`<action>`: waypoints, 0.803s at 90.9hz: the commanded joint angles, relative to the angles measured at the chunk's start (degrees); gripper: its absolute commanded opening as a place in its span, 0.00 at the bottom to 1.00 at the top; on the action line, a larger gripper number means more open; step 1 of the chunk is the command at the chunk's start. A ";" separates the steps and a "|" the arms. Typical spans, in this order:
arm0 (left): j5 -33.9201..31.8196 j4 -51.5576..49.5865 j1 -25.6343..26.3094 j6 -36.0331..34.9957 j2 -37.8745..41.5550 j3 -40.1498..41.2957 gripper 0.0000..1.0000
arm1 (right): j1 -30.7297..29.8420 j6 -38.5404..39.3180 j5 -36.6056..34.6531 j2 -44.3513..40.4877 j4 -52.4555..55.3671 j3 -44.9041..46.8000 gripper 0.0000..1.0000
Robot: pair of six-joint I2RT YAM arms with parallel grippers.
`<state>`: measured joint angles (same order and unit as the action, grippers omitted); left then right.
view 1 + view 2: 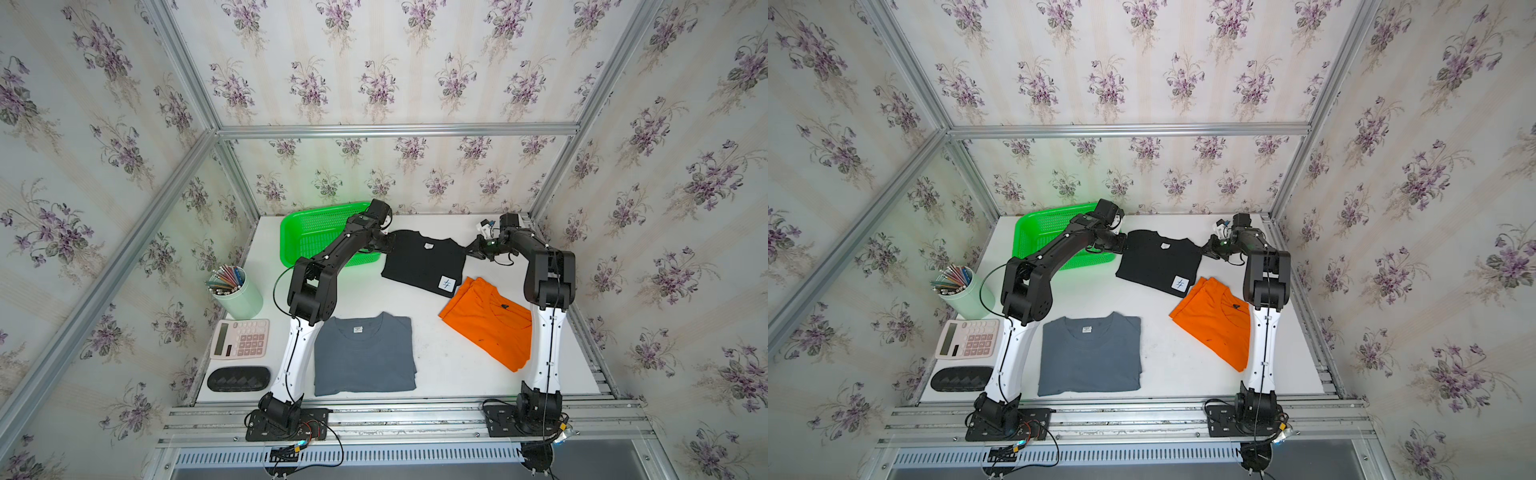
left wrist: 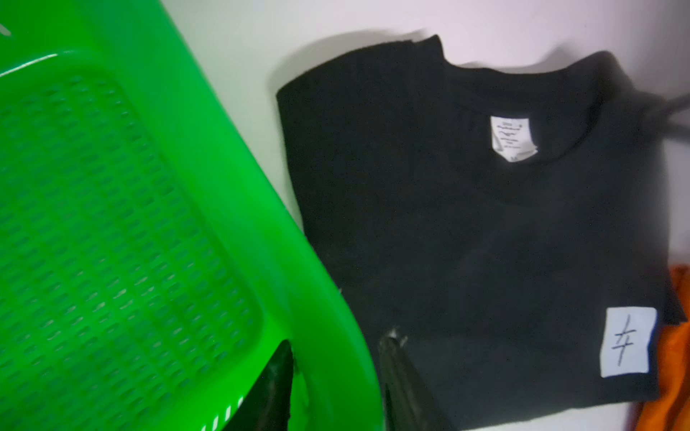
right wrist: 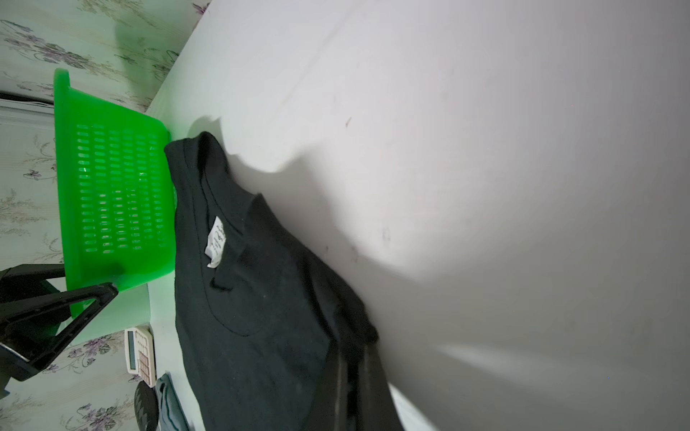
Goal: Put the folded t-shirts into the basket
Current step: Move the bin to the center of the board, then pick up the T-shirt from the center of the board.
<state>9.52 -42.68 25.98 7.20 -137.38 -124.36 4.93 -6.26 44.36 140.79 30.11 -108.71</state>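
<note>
Right wrist view shows the right gripper at the lower middle of the frame with its jaws closed on the edge of the black t-shirt; the cloth bunches up a little just above the fingers. In the left wrist view, the left gripper stands at the bottom of the frame with its jaws apart. One finger is over the inside of the green basket and the other is over the shirt's near edge, with the basket's rim between them. I see nothing clamped there.

The black t-shirt lies flat on the table in the upper middle of a top view. It is just beside the right side of the basket and between the two grippers. Its collar points to the upper edge of the frame and its hem to the lower edge, with the white patch at its lower right corner. The collar-to-hem axis leans slightly, with the upper end to the right. The basket's long side runs roughly left to right.

As I judge it, the task is at its beginning. What shows of the basket's inside is empty, and all three shirts are on the table. The grey-blue t-shirt is at the lower middle with its collar upward. The orange t-shirt is at the right, turned diagonally, and its upper corner lies just beside the black shirt's lower right corner. The black one is the first in hand, and the other two wait
</note>
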 commanded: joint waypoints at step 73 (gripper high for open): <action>33.41 24.11 -0.11 -16.77 28.44 17.72 0.64 | -1.15 10.36 2.91 -34.33 -15.65 19.88 0.00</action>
<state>32.58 -26.52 25.89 -6.00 -109.91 -105.91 4.49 -0.89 48.47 110.69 17.74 -89.91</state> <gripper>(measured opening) 0.643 0.068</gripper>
